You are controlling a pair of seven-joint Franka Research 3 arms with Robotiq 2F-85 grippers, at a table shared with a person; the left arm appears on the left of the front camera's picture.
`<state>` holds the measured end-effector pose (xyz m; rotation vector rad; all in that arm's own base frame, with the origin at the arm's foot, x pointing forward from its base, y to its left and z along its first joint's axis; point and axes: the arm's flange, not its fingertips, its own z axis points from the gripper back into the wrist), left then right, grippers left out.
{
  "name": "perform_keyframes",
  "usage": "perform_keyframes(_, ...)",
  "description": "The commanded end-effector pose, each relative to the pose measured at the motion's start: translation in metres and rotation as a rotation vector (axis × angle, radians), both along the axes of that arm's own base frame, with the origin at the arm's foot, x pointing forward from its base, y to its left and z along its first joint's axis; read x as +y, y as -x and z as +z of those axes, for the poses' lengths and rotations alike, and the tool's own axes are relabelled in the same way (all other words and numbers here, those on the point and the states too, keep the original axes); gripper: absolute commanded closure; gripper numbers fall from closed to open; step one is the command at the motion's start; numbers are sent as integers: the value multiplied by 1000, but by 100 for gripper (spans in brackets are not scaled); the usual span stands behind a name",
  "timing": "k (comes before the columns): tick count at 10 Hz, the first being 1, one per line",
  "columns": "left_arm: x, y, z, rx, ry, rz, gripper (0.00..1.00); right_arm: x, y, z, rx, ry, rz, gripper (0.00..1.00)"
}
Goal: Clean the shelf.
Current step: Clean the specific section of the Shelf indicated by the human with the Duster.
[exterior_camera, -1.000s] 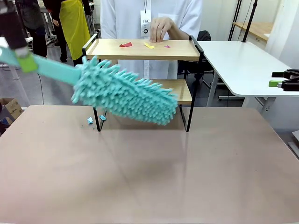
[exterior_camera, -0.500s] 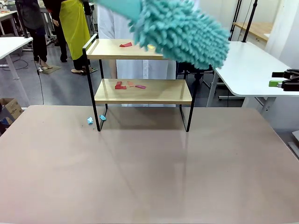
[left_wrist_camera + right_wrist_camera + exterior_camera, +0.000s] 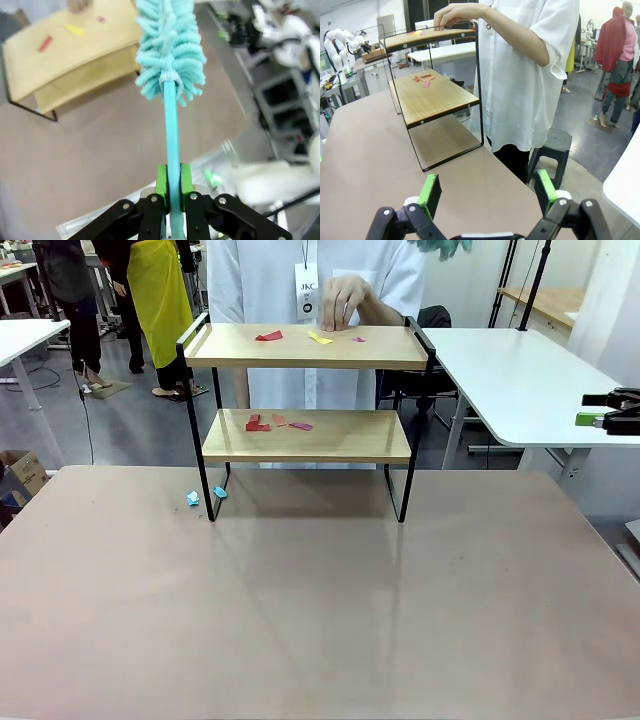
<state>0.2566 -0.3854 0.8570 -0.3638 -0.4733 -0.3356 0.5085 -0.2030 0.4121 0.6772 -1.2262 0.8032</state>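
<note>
Left pincer [image 3: 170,182] clamps duster [image 3: 170,50] handle, head held high. Shelf [image 3: 380,346] at worktop [image 3: 320,600] far edge. Right pincer [image 3: 488,190] gaping, empty. Lay head flat on top board; sweep scraps [image 3: 268,336] off, avoid person's hand [image 3: 345,300].

You get just a fringe of the teal duster [image 3: 445,246] in the front view; the top edge cuts off the rest. In the left wrist view the shelf [image 3: 65,55] is blurred. The blue bits [image 3: 205,496] beside its foot are too small to identify.
</note>
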Motion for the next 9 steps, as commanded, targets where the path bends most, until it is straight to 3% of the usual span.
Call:
perform_keyframes(1,-39,-18,-1,-81,-31,167,87,2,-1,3,-6,2,-6,0)
perform_keyframes(6,-102,-54,-41,-152,-98,365,87,2,-1,3,-6,2,-6,0)
perform_keyframes(9,-115,-66,-73,-108,-131,385,87,2,-1,3,-6,2,-6,0)
